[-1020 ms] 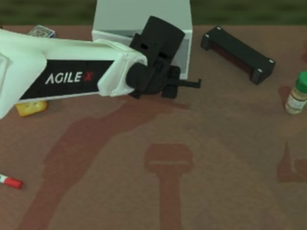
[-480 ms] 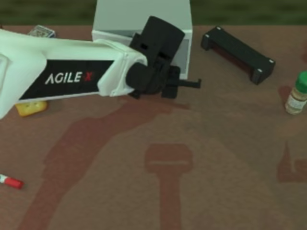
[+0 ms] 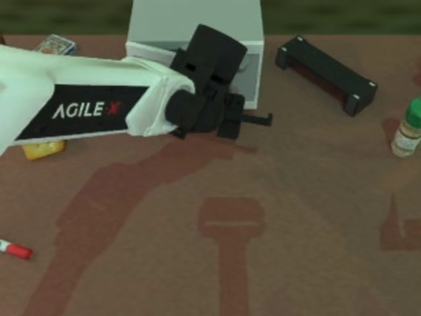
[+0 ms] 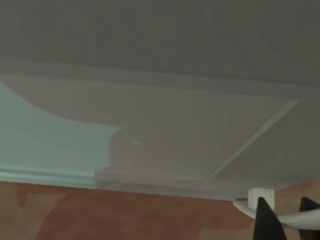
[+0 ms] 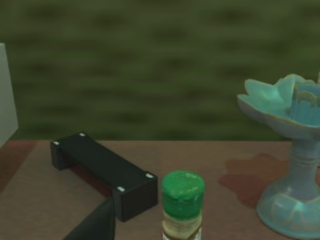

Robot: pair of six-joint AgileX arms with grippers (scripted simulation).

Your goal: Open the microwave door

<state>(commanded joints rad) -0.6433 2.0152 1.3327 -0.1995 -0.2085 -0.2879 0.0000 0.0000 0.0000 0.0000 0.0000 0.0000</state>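
Observation:
The light grey microwave [image 3: 197, 23] stands at the back middle of the table. My left arm reaches across its front, and the left gripper [image 3: 260, 120] is just off the front right corner. In the left wrist view the microwave door [image 4: 200, 135] fills the frame as a flat grey panel, with a lit part of it showing teal. The left gripper [image 4: 286, 220] is open at the door's pale handle [image 4: 260, 196], both dark fingertips reaching behind the bar. My right gripper [image 5: 100, 225] is parked at the far right, outside the top view.
A long black bracket-shaped block [image 3: 325, 74] lies right of the microwave. A green-capped bottle [image 3: 408, 128] stands near the right edge, with a teal pedestal stand [image 5: 290, 150] beyond it. A yellow object [image 3: 43, 148], a small box [image 3: 56, 45] and a red-white marker [image 3: 14, 249] lie at the left.
My left arm and its gripper have shifted slightly to the left, still at the handle. Nothing else has moved.

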